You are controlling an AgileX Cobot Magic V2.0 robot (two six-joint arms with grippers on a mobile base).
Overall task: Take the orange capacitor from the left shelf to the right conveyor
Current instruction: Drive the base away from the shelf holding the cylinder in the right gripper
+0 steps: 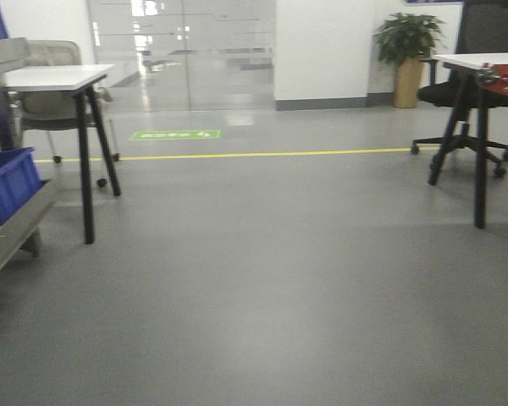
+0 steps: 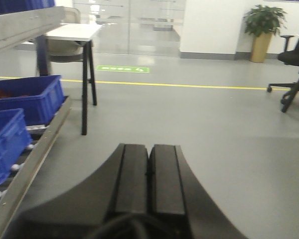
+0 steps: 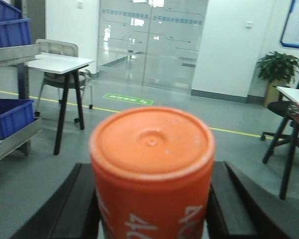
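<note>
The orange capacitor [image 3: 152, 164] fills the right wrist view, its flat top facing the camera and white numerals on its side. My right gripper [image 3: 153, 172] is shut on it, with a black finger pressed to each side. It hangs over bare floor. The left shelf [image 1: 15, 230] stands at the left edge, a steel beam [image 2: 37, 147] running beside my left gripper [image 2: 149, 147]. That gripper is shut with nothing between its pads. A red-fronted piece [image 1: 506, 81] shows far right; I cannot tell whether it is the right conveyor.
Blue bins [image 2: 25, 97] sit on the shelf. A white table with black legs [image 1: 68, 80] and a chair stand behind it at the left. Another table [image 1: 478, 61] and an office chair [image 1: 457, 127] are at the right. A yellow floor line [image 1: 262, 155] crosses ahead.
</note>
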